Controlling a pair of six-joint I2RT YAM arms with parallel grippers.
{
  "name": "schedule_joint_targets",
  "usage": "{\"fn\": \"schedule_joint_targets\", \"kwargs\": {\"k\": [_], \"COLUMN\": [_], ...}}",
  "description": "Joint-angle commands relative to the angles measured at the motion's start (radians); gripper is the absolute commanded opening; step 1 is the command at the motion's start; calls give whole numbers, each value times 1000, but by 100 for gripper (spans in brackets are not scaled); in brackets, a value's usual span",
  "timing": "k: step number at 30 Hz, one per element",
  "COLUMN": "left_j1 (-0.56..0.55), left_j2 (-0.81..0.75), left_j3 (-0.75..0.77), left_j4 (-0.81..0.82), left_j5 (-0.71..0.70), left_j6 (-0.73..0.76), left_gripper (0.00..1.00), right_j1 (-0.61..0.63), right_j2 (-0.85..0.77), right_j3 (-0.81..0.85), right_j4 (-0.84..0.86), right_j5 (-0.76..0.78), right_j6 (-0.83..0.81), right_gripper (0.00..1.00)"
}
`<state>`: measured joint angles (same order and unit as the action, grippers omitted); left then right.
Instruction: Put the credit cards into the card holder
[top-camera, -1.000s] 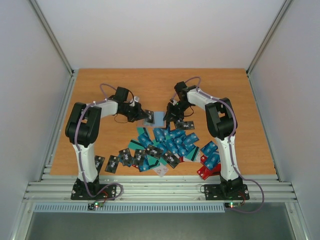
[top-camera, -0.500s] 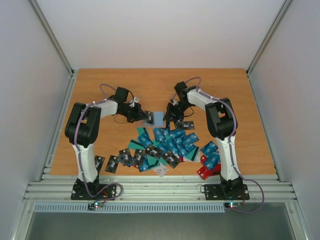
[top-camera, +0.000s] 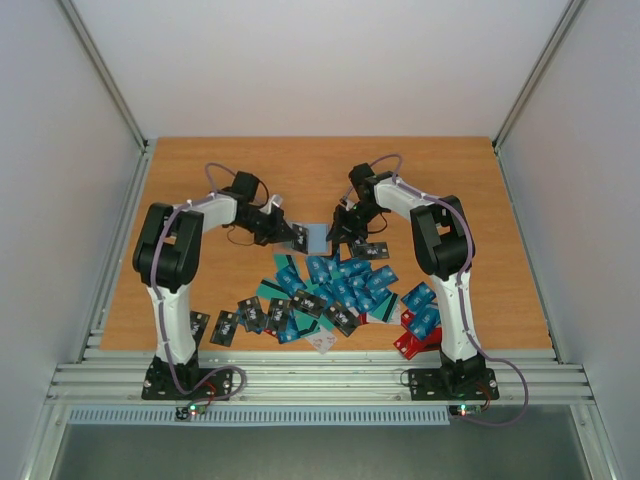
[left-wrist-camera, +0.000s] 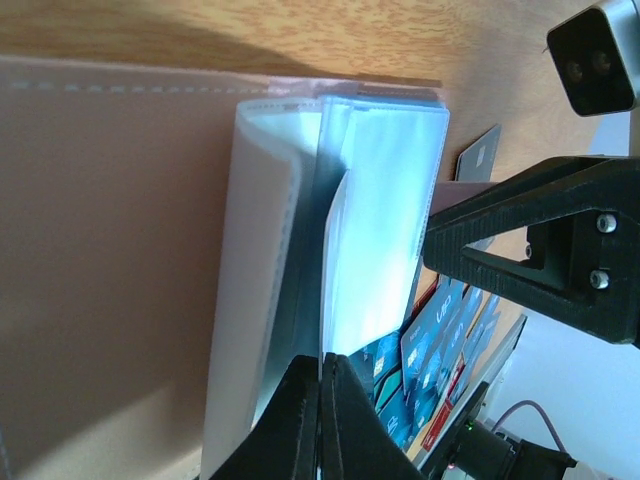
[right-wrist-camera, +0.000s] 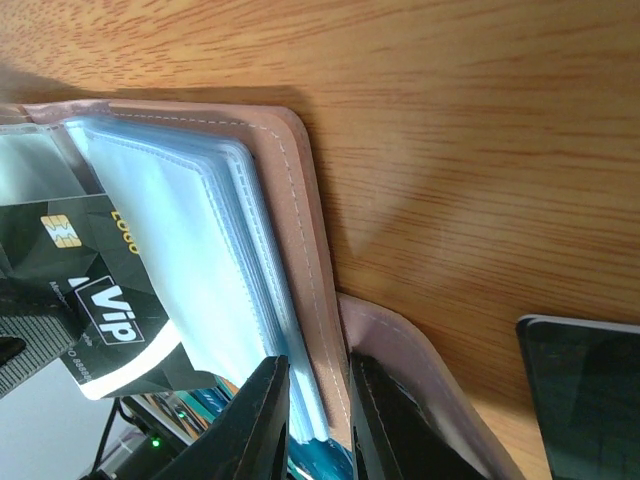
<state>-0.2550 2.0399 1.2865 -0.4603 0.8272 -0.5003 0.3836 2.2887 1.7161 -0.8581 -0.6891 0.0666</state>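
Note:
The taupe card holder (top-camera: 315, 238) lies open at mid table between both grippers. My left gripper (top-camera: 296, 237) is shut on one clear sleeve (left-wrist-camera: 385, 230) of the holder; its taupe cover (left-wrist-camera: 100, 250) fills the left of the left wrist view. My right gripper (top-camera: 339, 231) is shut on the holder's cover edge (right-wrist-camera: 300, 260) and sleeve stack. A black card with a gold chip (right-wrist-camera: 95, 300) shows against the sleeves; I cannot tell if it is inside one. The credit cards (top-camera: 340, 285), mostly blue, lie heaped in front of the holder.
Red cards (top-camera: 410, 342) lie by the right arm's base. Black cards (top-camera: 225, 325) lie at front left. A pale card (top-camera: 322, 342) lies at the front edge. One black card (right-wrist-camera: 585, 390) lies on the wood beside the holder. White walls surround the table.
My left gripper and wrist have shifted slightly toward the holder. The right arm and the heap of cards have not moved.

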Motion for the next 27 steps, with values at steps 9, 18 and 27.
{"fn": "schedule_joint_targets", "kwargs": {"k": [9, 18, 27], "left_j1": [-5, -4, -4], "left_j2": [82, 84, 96], "left_j3": [68, 70, 65], "left_j4": [10, 36, 100], "left_j5": [29, 19, 21], "left_j6": [63, 88, 50], "left_gripper": [0, 0, 0], "right_j1": [11, 11, 11], "right_j2": [32, 49, 63], "right_j3": [12, 24, 43], "right_j4": [-11, -23, -40], "right_j5": [24, 17, 16], "right_j6": [-19, -28, -37], "right_gripper": [19, 19, 19]}}
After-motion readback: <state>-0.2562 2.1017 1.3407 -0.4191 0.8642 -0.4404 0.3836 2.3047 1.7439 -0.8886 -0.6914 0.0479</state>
